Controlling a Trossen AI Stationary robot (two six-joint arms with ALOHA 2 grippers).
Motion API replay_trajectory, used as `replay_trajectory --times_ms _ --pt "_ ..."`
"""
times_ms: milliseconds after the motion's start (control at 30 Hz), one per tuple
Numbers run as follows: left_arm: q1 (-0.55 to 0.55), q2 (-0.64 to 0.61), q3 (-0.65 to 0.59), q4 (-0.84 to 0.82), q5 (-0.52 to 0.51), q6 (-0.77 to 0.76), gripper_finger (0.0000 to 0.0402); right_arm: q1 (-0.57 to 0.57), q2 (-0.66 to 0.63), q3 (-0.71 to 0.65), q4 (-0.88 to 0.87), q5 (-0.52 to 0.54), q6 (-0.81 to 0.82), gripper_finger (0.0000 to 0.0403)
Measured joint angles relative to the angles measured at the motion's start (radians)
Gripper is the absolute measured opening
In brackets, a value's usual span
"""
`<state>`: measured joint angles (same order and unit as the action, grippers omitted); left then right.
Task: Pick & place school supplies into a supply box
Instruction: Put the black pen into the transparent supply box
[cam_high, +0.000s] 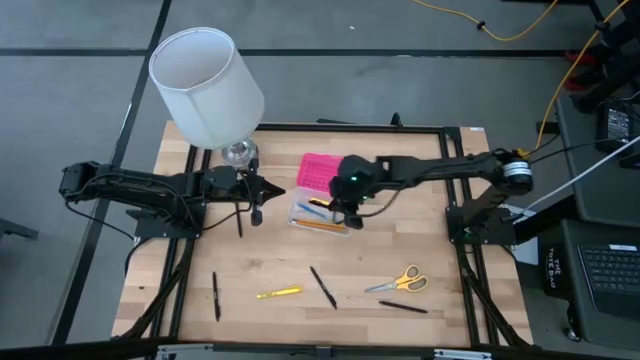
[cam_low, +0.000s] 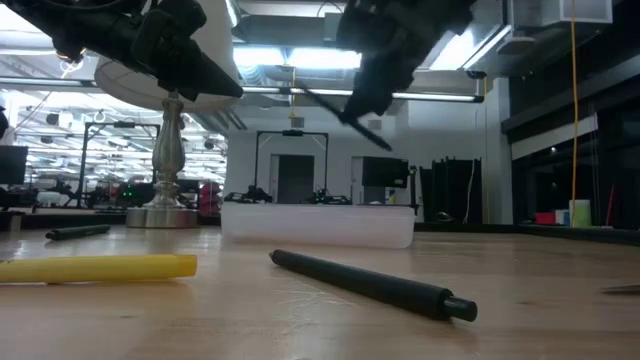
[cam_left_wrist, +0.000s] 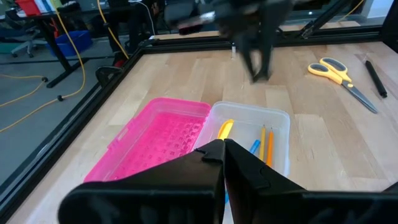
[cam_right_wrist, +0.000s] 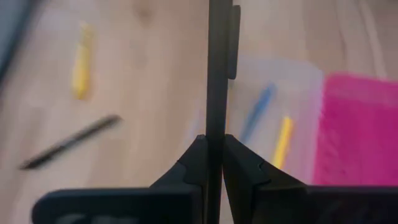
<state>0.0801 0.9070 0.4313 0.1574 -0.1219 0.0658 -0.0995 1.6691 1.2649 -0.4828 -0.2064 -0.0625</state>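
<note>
The right gripper (cam_high: 350, 213) hangs over the right end of the supply box (cam_high: 322, 210), its two fingers (cam_right_wrist: 239, 165) pinched tight on a black pen (cam_right_wrist: 217, 81). From table height the pen (cam_low: 345, 115) shows tilted, held up in the air above the box's clear base (cam_low: 318, 224) and touching nothing else.

The box sits open in the middle of the table (cam_high: 440, 320), its pink lid (cam_high: 318, 172) folded back on the far side and the clear tray toward me. Inside the tray lie a yellow pen (cam_left_wrist: 225, 129), a blue one (cam_left_wrist: 254, 147) and orange pencils (cam_left_wrist: 266, 144), all lengthwise.

The left gripper (cam_high: 270, 192) waits just left of the box beside the lamp's glass base (cam_high: 238, 152), its fingers (cam_left_wrist: 249, 171) drawn together with nothing between them (the big white lampshade (cam_high: 205, 85) hides part of that corner).

Along the near side of the table several supplies are loose: a black pen (cam_high: 216, 296) at the left, a yellow marker (cam_high: 278, 293) next to it, another black pen (cam_high: 323, 286) lying slantwise near the middle, then the yellow-handled scissors (cam_high: 397, 282) to the right, with one more black pen (cam_high: 403, 307) just nearer than the scissors. All of them are well apart from the box.
</note>
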Motion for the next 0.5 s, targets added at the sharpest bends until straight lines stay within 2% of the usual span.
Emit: replay_trajectory --times_ms 133,333,500 --pt "0.0 0.0 0.0 0.001 0.0 0.0 0.0001 -0.001 0.098 0.111 -0.136 0.059 -0.072 0.0038" --pt "0.0 0.0 0.0 0.0 0.0 0.0 0.0001 -0.017 0.195 0.191 -0.196 0.058 -0.101 0.0038" --pt "0.0 0.0 0.0 0.0 0.0 0.0 0.0004 -0.04 0.25 0.203 -0.196 0.062 -0.107 0.0036"
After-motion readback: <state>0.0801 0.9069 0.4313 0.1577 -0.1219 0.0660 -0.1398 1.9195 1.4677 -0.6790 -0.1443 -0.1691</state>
